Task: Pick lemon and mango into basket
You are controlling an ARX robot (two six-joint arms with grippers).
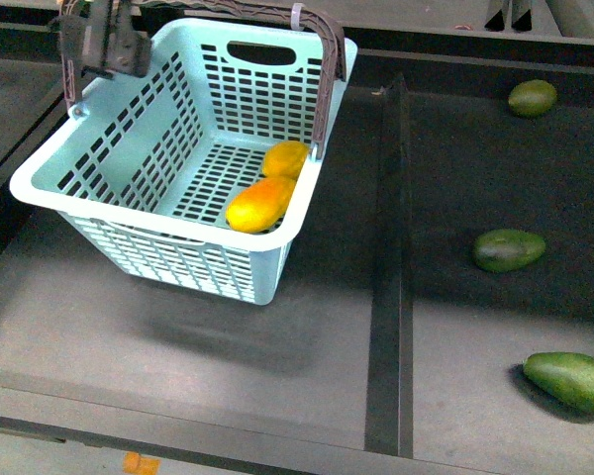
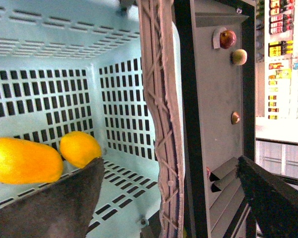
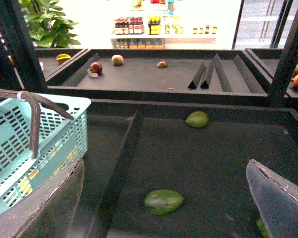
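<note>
Sitting together on the floor of the basket [image 1: 129, 168], the mango [image 1: 255, 205] and lemon [image 1: 284, 158] are touching. Left gripper [image 1: 104, 40] is hanging by the brown handles [image 1: 327, 69], can't tell its jaw state. Right gripper [image 3: 164, 208] is hovering with jaws apart over green fruits [image 3: 163, 201].

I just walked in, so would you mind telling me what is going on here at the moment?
The robot is putting fruit into a basket. The mango and the lemon already lie on its floor, touching each other. The left gripper is up at the brown handles, and the basket stands on the dark shelf. The right gripper is open over the neighbouring compartment, where three green fruits lie untouched.
</note>
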